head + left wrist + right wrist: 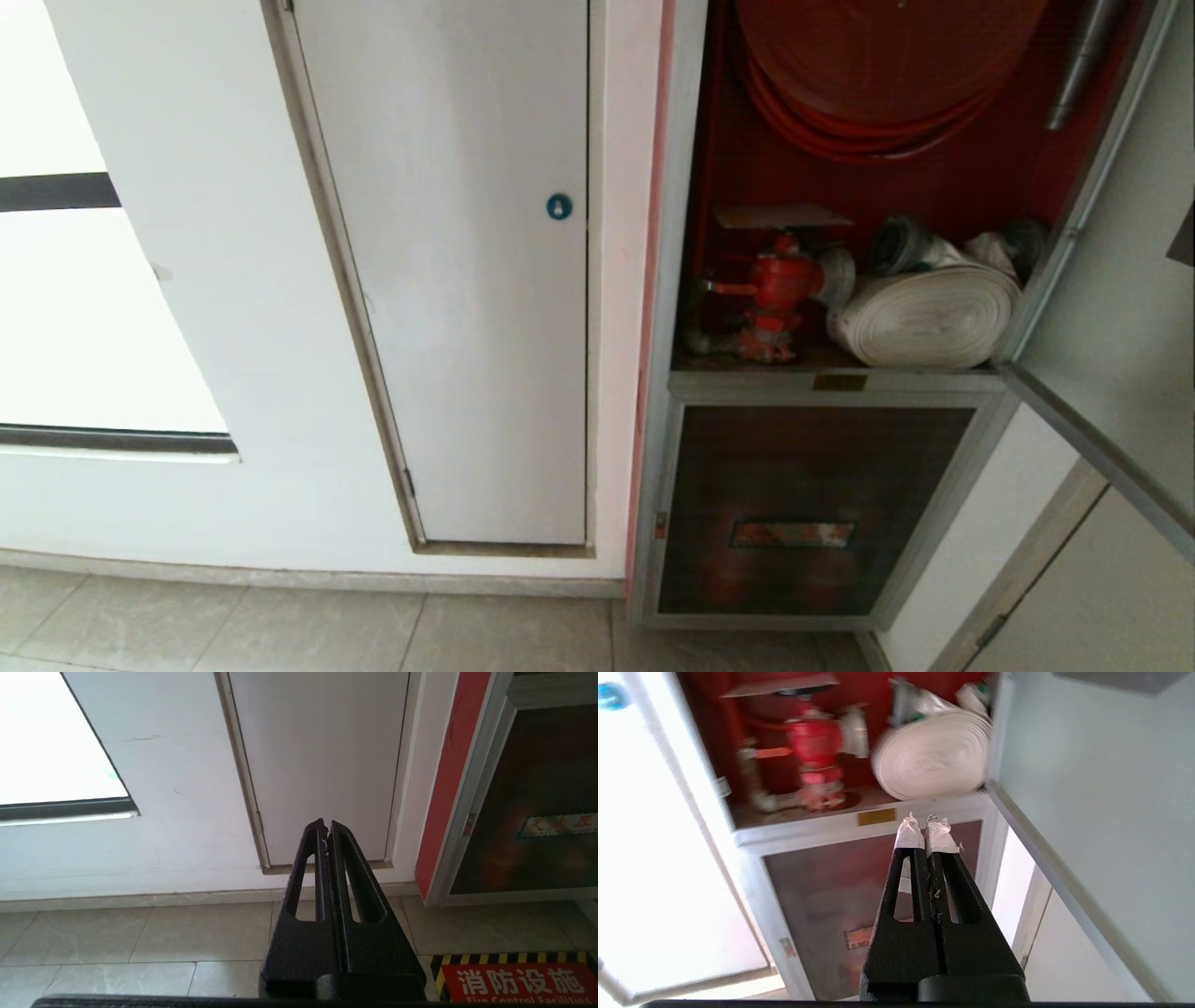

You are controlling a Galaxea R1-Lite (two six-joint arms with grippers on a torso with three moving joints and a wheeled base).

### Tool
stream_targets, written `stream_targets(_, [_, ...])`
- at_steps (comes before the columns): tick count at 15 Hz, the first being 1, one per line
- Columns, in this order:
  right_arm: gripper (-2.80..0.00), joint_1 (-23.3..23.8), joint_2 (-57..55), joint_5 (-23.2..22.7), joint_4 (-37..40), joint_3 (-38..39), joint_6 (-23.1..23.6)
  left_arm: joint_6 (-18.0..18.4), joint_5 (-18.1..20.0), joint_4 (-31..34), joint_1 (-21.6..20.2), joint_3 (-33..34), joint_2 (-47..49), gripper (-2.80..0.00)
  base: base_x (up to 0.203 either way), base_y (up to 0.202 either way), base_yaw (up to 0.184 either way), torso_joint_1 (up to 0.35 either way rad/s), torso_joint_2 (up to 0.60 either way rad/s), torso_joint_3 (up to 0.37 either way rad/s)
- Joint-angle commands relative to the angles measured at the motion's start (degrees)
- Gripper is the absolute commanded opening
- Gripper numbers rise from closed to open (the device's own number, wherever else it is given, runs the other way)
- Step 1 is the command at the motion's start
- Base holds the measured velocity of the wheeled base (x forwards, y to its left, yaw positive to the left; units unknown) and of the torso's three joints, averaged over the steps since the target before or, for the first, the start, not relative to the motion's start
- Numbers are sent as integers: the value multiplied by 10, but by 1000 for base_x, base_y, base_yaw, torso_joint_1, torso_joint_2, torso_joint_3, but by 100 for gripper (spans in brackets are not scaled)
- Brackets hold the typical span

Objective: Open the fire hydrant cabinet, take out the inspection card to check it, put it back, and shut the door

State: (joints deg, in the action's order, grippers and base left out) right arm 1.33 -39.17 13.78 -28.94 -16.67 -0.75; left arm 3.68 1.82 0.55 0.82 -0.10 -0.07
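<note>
Door (1111,308) of the fire hydrant cabinet (674,280) stands swung wide to the robot's right, its pale inner face toward the head camera and its lower edge running down past the smaller lower dark panel (803,513); open that far, it leaves the whole red compartment reachable from the front. Inside: red valve (780,289) at the left of the shelf, rolled white hose (924,317) lying on its side just beside it against the right wall, coiled red hose (878,84) hanging above. Inspection card (782,217), as far as can be judged, is the thin flat sheet resting level on top of the valve, with a yellowish band toward its left end; the grid print cannot be made out. Lying there it is clear of the hoses and easy to take by an edge. Right gripper (927,828), seen only in its own wrist view, hangs in front of the cabinet with its taped tips at about the level of the shelf rail and its small brass plate (877,817); jaws pressed together, nothing between them. It is apart from the card, valve and door alike, so the card step is judged not yet in hand; the jaws would have to part before any pick. Left gripper (326,828) is parked low, pointing at the foot of the plain white panel (322,756) beside the cabinet, above the tiled floor (140,933); jaws closed and empty. White panel's blue round lock (558,206) shows in the head view, well left of the work.
</note>
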Motion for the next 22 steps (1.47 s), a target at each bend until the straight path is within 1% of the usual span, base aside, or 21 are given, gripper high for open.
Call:
stream_targets(1, [-280, -11, 108, -3, 52, 2, 7, 0, 0, 0, 0, 0, 0, -280, 0, 0, 0, 0, 0, 0])
stream_targets(5, [-280, -16, 257, -15, 192, 4, 33, 0, 0, 0, 0, 0, 0, -280, 0, 0, 0, 0, 0, 0])
stream_targets(6, [-280, -16, 288, -26, 224, 7, 37, 0, 0, 0, 0, 0, 0, -280, 0, 0, 0, 0, 0, 0])
stream_targets(7, [-280, -16, 321, -53, 257, 15, 40, 0, 0, 0, 1, 0, 0, -280, 0, 0, 0, 0, 0, 0])
stream_targets(9, [-280, -17, 375, -95, 296, 50, 42, 0, 0, 0, 0, 0, 0, -280, 0, 0, 0, 0, 0, 0])
stream_targets(11, [-280, -17, 390, -119, 304, 100, 43, 0, 0, 0, 0, 0, 0, -280, 0, 0, 0, 0, 0, 0])
stream_targets(15, [-280, -17, 391, -126, 254, 165, 42, 0, 0, 0, 1, 0, 0, -280, 0, 0, 0, 0, 0, 0])
stream_targets(17, [-280, -17, 391, -128, 251, 169, 36, 0, 0, 0, 0, 0, 0, -280, 0, 0, 0, 0, 0, 0])
stream_targets(20, [-280, -18, 391, -132, 287, 168, 25, 0, 0, 0, 1, 0, 0, -280, 0, 0, 0, 0, 0, 0])
stream_targets(22, [-280, -17, 391, -133, 285, 168, 18, 0, 0, 0, 0, 0, 0, -280, 0, 0, 0, 0, 0, 0])
